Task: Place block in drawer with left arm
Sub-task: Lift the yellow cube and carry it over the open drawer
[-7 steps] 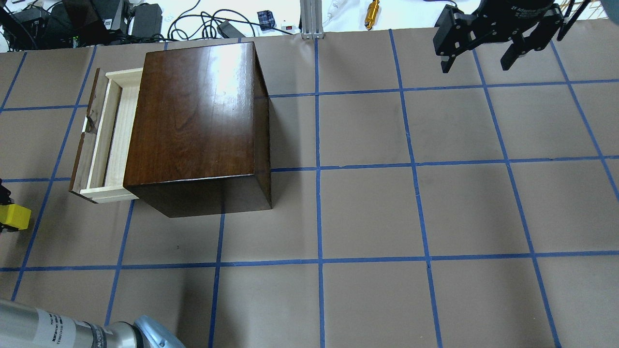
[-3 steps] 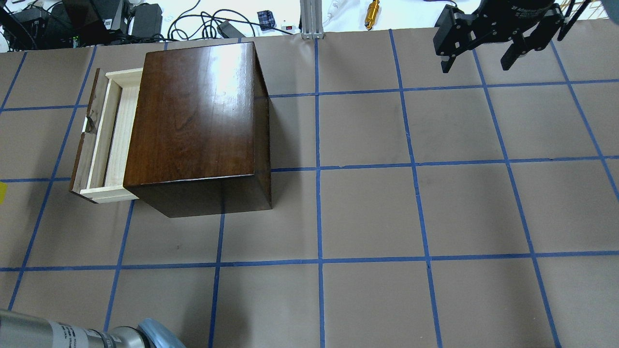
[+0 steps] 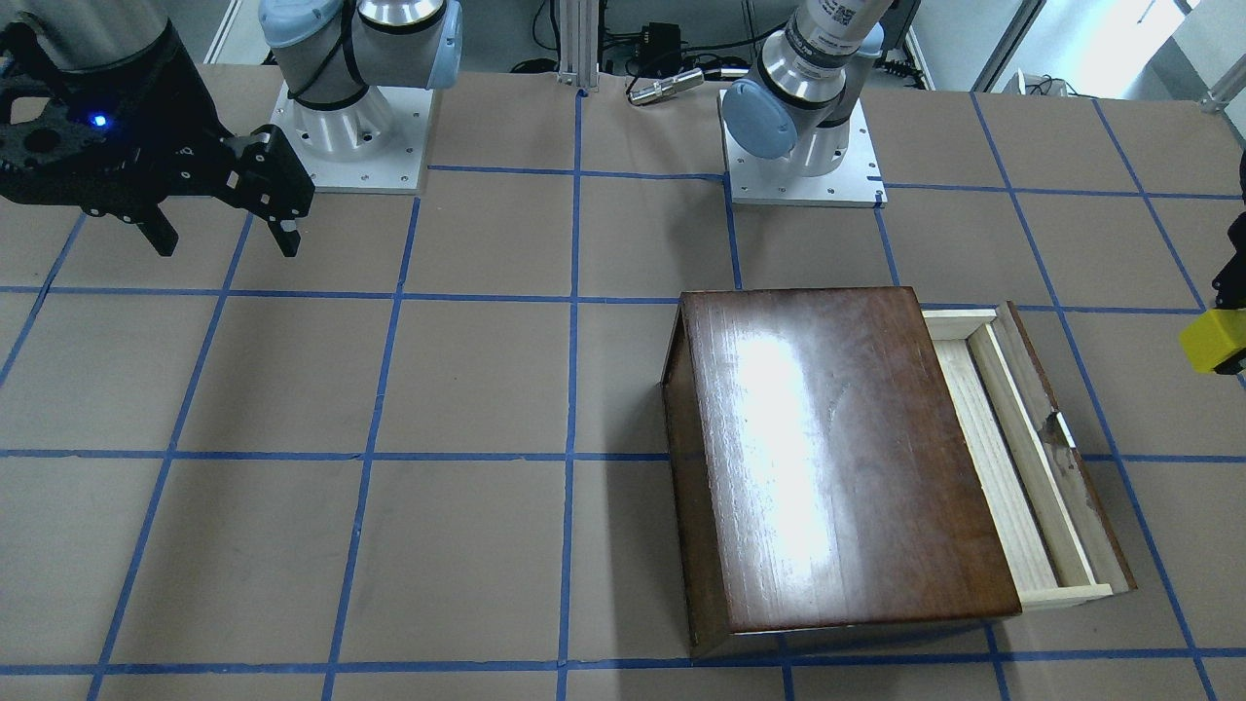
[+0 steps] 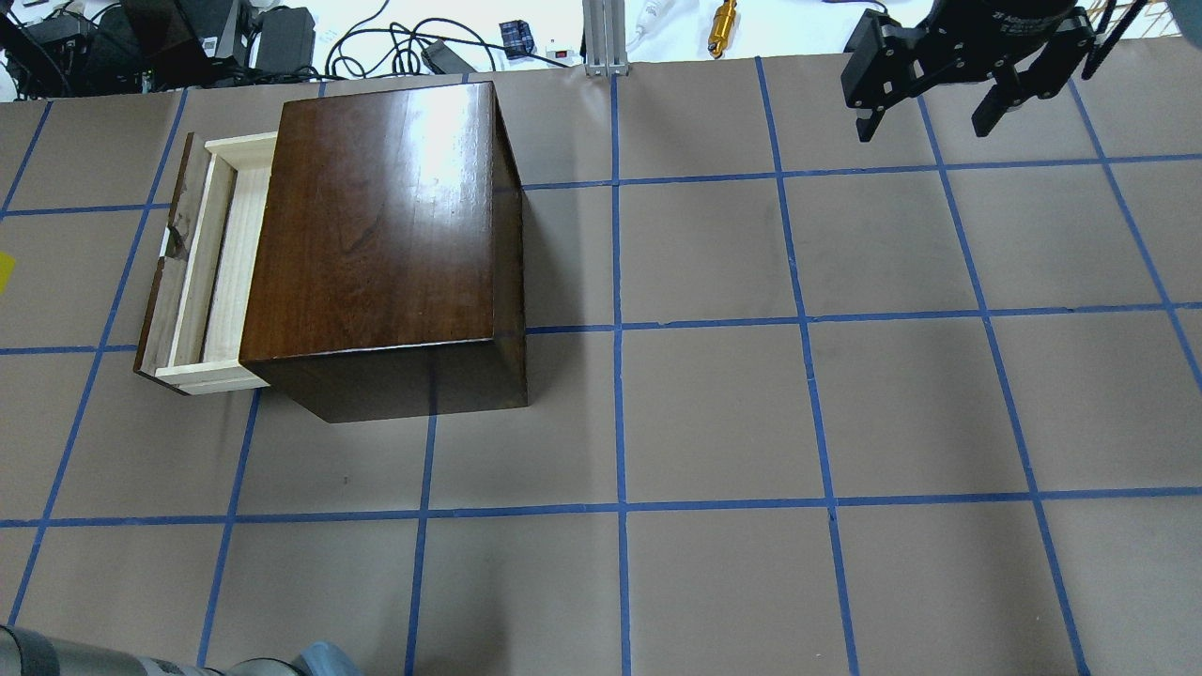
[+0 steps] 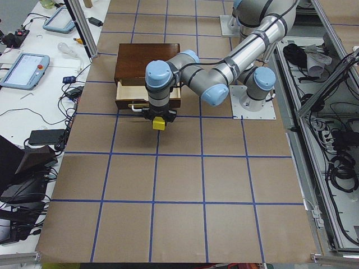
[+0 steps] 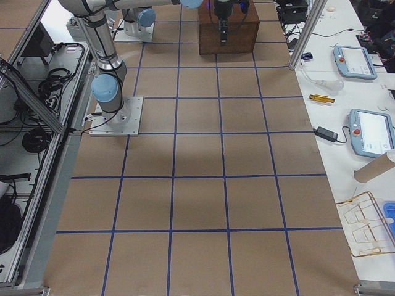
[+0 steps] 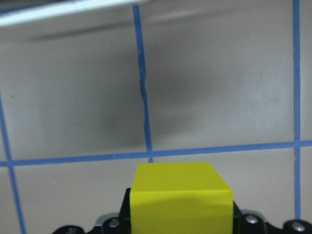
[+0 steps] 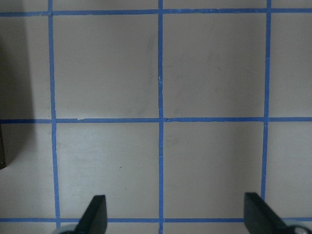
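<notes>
Since a second ago the block (image 4: 4,272) has travelled along the overhead view's left edge, from below the drawer's near corner to a spot level with the middle of the drawer (image 4: 192,263), and the left arm (image 4: 141,662) at the bottom has slipped further out of the picture; the right hand (image 4: 923,127) has stayed at the far right corner. Overhead gives only a yellow sliver at the edge, whereas the front-facing view shows the block (image 3: 1212,343) as a bright cube at its right edge, out beyond the dark front panel of the drawer (image 3: 1003,458) and apart from it. Only the left-end view takes in the whole left arm (image 5: 224,73), reaching across the glossy brown box (image 5: 143,59) with the left hand (image 5: 159,117) pointing down and the block (image 5: 159,124) under it, in front of the pulled-out drawer and above the worktop (image 5: 185,174). From the left wrist the block (image 7: 180,195) is a clean, sharp-edged yellow cube, far smaller than the box, clamped between black finger parts, with blue tape (image 7: 142,97) crossing the brown surface below. On the right wrist camera the right hand's fingers (image 8: 95,214) stand wide apart over the taped grid, touching nothing.
</notes>
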Available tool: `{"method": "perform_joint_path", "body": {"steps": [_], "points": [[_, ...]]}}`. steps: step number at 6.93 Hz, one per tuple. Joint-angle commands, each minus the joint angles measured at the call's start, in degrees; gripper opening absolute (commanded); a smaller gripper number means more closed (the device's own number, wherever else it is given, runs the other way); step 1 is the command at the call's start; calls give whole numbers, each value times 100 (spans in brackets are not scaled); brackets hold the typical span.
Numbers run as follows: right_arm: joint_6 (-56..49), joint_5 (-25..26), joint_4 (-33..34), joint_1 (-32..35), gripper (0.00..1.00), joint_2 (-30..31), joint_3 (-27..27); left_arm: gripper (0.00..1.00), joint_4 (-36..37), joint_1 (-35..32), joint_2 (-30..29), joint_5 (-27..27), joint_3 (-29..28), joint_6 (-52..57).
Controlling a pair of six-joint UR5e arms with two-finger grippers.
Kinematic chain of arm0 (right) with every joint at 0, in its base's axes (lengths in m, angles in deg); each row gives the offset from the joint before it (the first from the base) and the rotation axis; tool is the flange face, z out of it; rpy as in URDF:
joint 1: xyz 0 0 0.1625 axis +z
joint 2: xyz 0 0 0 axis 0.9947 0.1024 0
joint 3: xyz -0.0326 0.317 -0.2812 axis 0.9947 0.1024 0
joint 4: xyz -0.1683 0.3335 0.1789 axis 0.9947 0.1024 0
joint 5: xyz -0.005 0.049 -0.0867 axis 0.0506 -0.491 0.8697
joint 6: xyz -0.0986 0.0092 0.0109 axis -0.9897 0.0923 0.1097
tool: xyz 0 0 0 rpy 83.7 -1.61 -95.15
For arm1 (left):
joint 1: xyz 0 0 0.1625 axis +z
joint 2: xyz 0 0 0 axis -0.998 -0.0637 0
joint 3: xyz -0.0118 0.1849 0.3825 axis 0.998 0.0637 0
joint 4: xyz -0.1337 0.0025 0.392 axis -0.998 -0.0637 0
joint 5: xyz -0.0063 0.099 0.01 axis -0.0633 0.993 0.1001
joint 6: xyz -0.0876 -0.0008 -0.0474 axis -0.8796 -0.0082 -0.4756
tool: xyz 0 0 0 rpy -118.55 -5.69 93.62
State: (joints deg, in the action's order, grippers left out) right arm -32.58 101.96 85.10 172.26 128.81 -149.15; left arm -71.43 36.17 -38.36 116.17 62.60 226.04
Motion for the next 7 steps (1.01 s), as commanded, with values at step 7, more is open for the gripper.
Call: {"method": "perform_joint_path", "body": {"steps": [7], "points": [[-2, 0, 0, -7, 100, 6, 0, 0, -94, -1592, -400, -96, -369, -2395]]}}
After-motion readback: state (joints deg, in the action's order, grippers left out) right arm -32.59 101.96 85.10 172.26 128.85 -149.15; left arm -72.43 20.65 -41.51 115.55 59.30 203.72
